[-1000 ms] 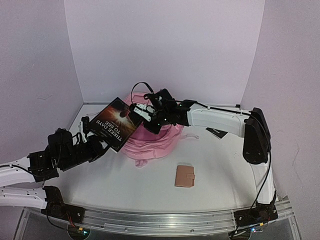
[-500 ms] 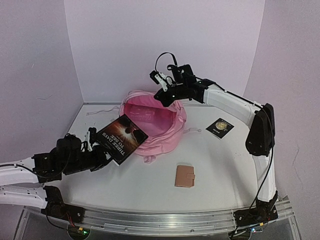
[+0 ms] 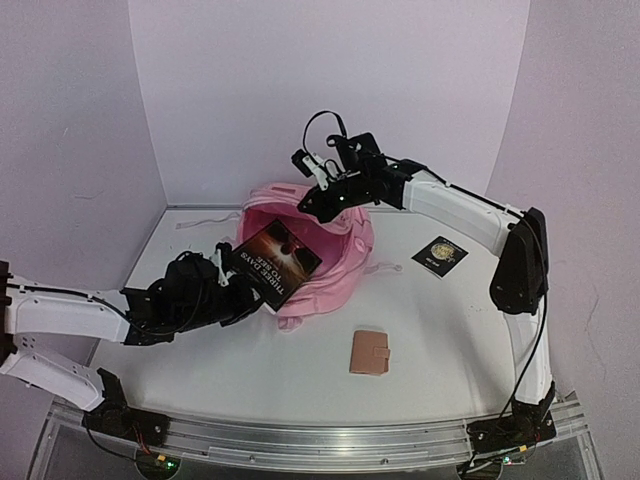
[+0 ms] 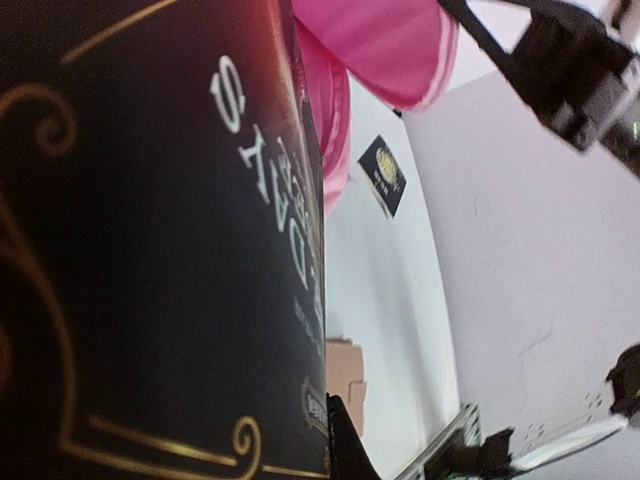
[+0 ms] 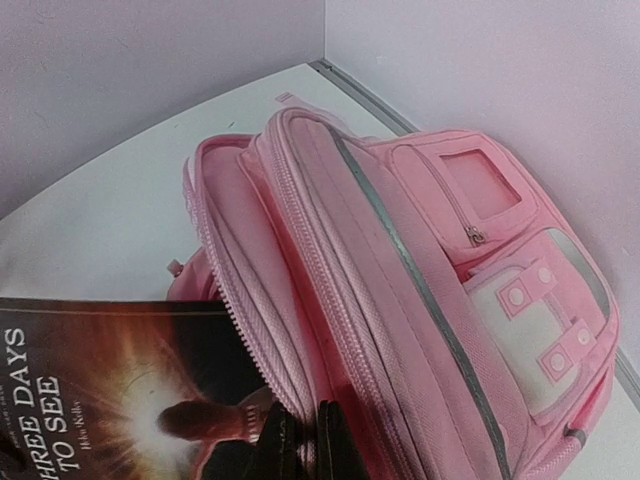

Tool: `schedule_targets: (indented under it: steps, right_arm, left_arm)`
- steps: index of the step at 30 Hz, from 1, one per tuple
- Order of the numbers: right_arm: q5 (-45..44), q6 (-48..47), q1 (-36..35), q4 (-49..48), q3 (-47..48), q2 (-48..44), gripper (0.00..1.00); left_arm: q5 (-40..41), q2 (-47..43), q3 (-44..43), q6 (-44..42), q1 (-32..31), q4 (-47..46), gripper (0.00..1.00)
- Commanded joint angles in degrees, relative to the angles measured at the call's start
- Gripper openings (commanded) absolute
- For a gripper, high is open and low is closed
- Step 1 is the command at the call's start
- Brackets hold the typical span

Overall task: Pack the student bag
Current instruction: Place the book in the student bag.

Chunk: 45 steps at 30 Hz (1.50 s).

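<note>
student bag (image 3: 335, 275): pink; mouth gaping
right claw (image 3: 305, 207): pinched closed on student bag's upper rim
left claw (image 3: 243, 285): clamped on book (image 3: 282, 262) — book tilted at student bag's mouth

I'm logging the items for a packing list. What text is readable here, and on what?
"THREE DAYS TO SEE": title on the book cover.
Small line under it: "Helen Keller".
Gold emblem on the black card: too small to read.
No text shows on the student bag or brown wallet.

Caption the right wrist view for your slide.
Right gripper holds open the pink student bag, book at its mouth.
</note>
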<state>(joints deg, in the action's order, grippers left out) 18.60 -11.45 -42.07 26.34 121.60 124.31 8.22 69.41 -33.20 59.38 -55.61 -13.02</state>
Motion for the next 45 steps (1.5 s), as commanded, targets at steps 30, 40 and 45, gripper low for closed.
schedule_targets:
  steps: [30, 40, 45]
  right_arm:
    - [7.9, 4.4, -5.1, -3.4, 0.5, -5.4, 0.00]
    - [7.2, 5.3, -3.6, -3.2, 2.4, -3.2, 0.00]
    - [8.1, 8.1, -0.9, -3.1, 5.2, -0.2, 0.00]
  left_arm:
    - [-2.8, 43.1, -30.7, 18.1, 16.0, -23.3, 0.00]
    - [-8.0, 48.3, -33.9, 14.6, 18.6, -24.3, 0.33]
    - [-0.7, 39.0, -30.0, 10.6, 14.7, -15.2, 0.62]
